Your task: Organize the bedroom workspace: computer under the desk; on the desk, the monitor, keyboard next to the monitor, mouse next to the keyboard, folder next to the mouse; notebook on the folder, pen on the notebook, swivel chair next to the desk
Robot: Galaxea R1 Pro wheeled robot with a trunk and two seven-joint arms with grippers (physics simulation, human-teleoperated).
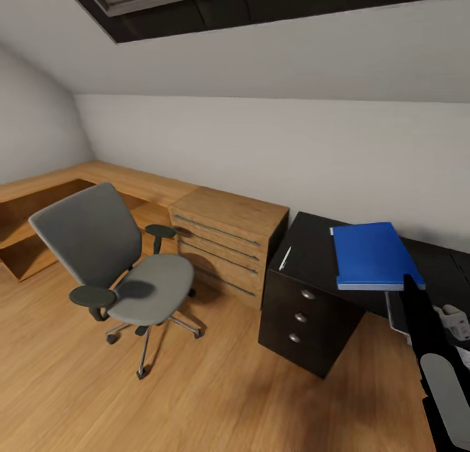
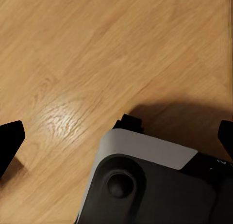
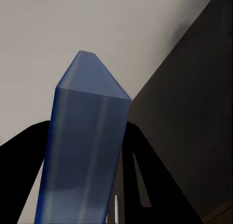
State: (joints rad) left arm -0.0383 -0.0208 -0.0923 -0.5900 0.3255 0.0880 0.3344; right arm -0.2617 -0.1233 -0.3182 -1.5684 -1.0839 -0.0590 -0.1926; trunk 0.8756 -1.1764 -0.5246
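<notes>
My right gripper (image 1: 409, 284) is shut on the near edge of the bright blue folder (image 1: 373, 254), holding it over the black desk (image 1: 313, 243) near the wall; I cannot tell whether it touches the top. In the right wrist view the folder (image 3: 87, 146) stands between the black fingers (image 3: 141, 161), with the desk (image 3: 194, 112) beside it. A thin pale pen (image 1: 285, 258) lies on the desk's left end above the drawer unit (image 1: 301, 318). The grey swivel chair (image 1: 130, 269) stands apart on the floor, its seat bare. My left gripper (image 2: 116, 139) hangs open over the wooden floor.
A light wooden chest (image 1: 228, 243) with bar handles stands between chair and desk, touching the desk's left side. A wooden shelf unit runs along the left wall. The ceiling slopes low over the desk. Open floor (image 1: 215, 393) lies in front.
</notes>
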